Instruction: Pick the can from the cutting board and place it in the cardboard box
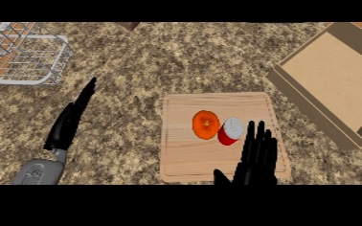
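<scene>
The red can (pixel 230 131) stands on the cutting board (pixel 184 155) beside an orange (pixel 206 124), just ahead of the open right hand (pixel 256 158); likely light, rigid and smooth, best grasped around its sides.

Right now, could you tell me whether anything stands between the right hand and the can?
Nothing visible does. The right hand is open just below-right of the red can on the cutting board. The orange fruit sits on the can's far side, left.
</scene>
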